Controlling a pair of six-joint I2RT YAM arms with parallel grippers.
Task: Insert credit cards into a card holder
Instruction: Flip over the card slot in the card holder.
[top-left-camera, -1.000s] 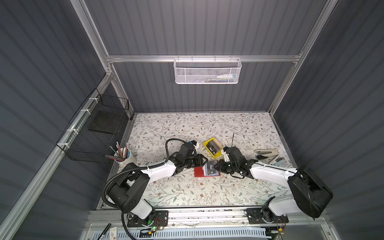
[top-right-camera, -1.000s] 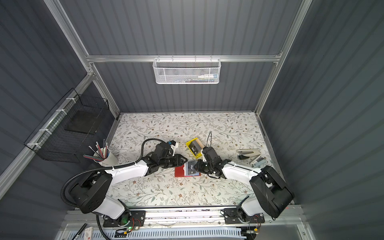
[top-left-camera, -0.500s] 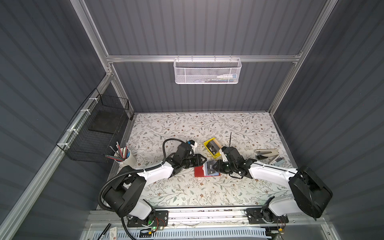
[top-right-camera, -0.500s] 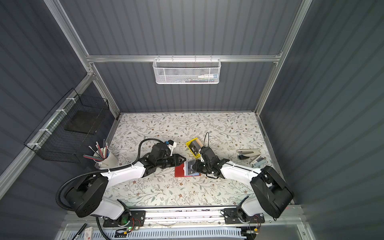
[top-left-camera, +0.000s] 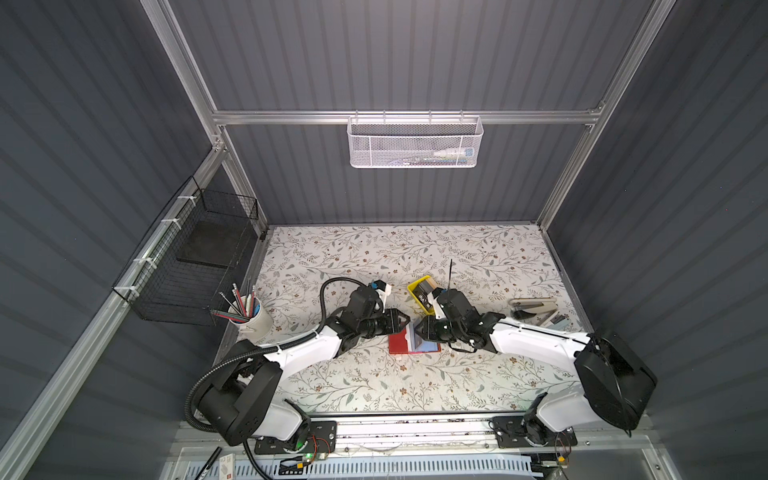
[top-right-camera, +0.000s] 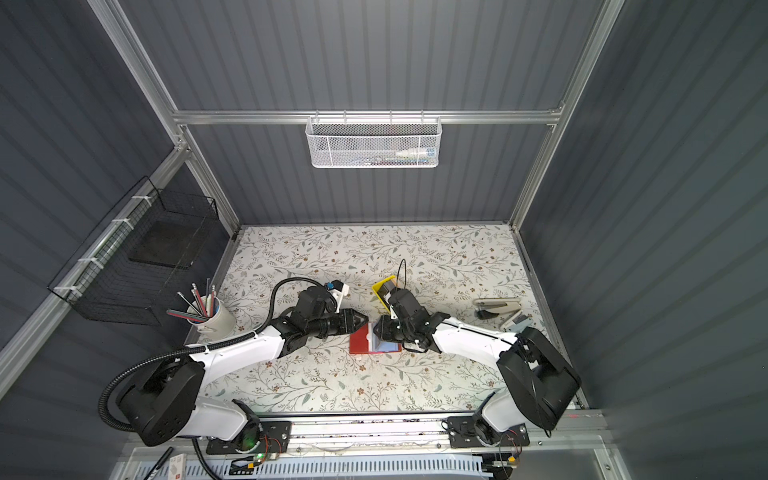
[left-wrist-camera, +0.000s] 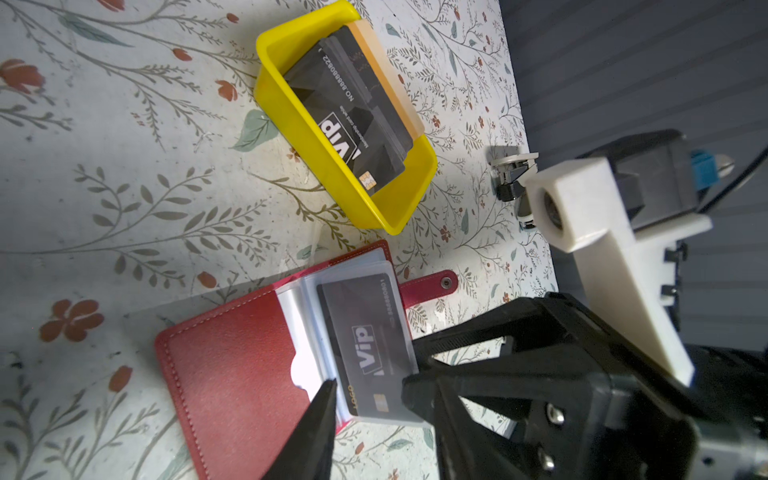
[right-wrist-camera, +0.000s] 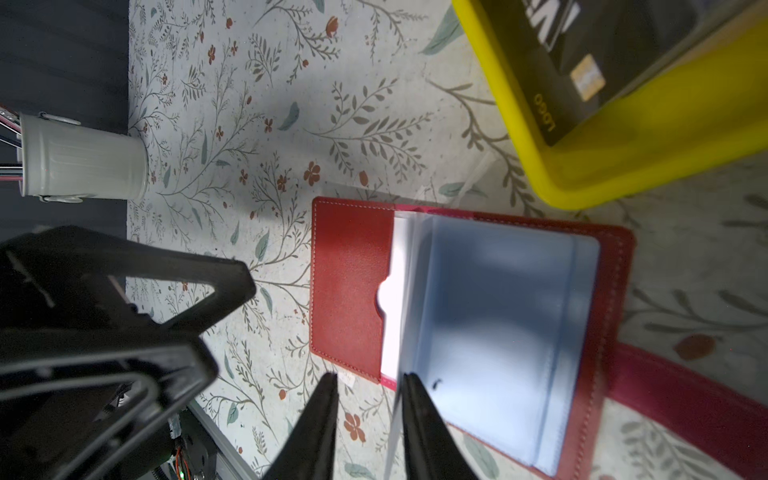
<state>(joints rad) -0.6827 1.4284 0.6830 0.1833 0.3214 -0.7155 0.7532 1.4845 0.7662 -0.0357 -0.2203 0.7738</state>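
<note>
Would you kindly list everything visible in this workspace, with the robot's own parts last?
card holder: one, red, open, table centre.
sleeved card: one, dark grey, inside the holder.
credit cards: stack, mostly dark, count unclear, in the tray.
tray: one, yellow, just beyond the holder.
pencil cup: one, pale grey, table's left edge.
wire basket: one, black, left wall.
mesh basket: one, white, back rail.
stapler: one, beige and black, table's right side.
tablecloth: one, floral, covering the table.
left pincer: one, black, open, left of the holder.
right pincer: one, black, open, over the holder.
</note>
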